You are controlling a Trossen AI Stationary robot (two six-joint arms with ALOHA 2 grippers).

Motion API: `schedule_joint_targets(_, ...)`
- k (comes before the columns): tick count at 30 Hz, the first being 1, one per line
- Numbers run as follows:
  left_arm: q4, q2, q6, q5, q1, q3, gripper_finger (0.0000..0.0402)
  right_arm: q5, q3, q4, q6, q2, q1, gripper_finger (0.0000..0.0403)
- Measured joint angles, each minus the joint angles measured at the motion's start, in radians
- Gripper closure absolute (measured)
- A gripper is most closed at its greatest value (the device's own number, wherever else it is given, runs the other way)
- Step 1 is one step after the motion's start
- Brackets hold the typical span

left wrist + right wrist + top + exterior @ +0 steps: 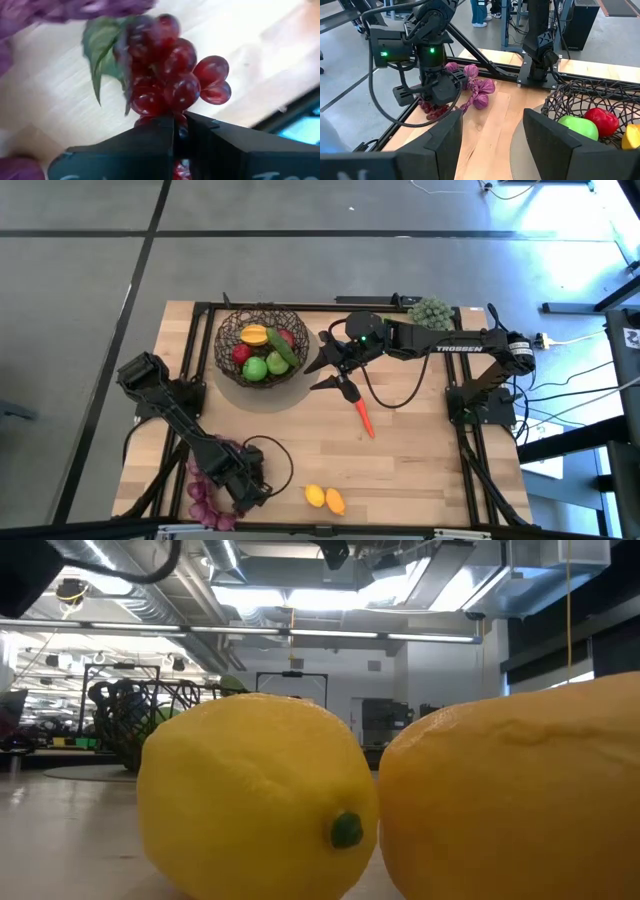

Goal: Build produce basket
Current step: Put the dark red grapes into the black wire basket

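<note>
The dark wire basket (262, 330) stands at the far left-centre and holds a green apple (256, 367), a red fruit (241, 353), a star fruit and more produce. My left gripper (250, 488) is at the near left edge, shut on a bunch of red-purple grapes (175, 80) with a green leaf (100, 45). More purple bunches (203, 498) lie beside it. My right gripper (322, 375) is open and empty just right of the basket. An orange carrot (364, 419) lies on the table near it. A lemon (314, 496) and a mango (335, 502) lie at the near edge. My left gripper pinches the grape bunch between its two fingers, at the bunch's end nearest the wrist (181, 131); the fingers hide the exact place. The fingers point down at the table, as the right wrist view (432, 97) shows. Whether the bunch is clear of the table, I cannot tell.
A pale-green bushy clump (432, 312) sits at the far right by the right arm's base. The lemon (250, 800) and mango (520, 800) fill the low view. Bare wood lies in the table's middle (300, 430). People stand in the room beyond (480, 12).
</note>
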State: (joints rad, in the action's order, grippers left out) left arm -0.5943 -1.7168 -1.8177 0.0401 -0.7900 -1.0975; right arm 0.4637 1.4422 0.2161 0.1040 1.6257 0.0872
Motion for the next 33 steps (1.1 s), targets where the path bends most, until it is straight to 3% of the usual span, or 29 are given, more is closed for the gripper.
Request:
schedule_joint_targets(9, -0.108, 0.043, 0.139, 0.032, 0.033, -0.019, 0.04, -0.024, 0.0, 0.0, -0.02, 0.0, 0.0, 0.0199)
schedule_joint_targets(17, -0.182, 0.158, 0.146, 0.141, 0.076, -0.019, 0.0401, -0.28, -0.001, 0.067, 0.035, -0.03, 0.0, 0.0199)
schedule_joint_targets(22, -0.176, 0.229, 0.163, 0.222, 0.115, -0.02, 0.0401, -0.386, -0.001, 0.123, 0.067, -0.07, 0.0, 0.0199)
schedule_joint_targets(27, -0.156, 0.286, 0.232, 0.228, 0.145, -0.019, 0.0401, -0.43, -0.001, 0.193, 0.092, -0.11, 0.0, 0.0198)
schedule_joint_targets(33, -0.11, 0.343, 0.31, 0.156, 0.157, -0.018, 0.0401, -0.428, 0.0, 0.251, 0.101, -0.125, 0.001, 0.0199)
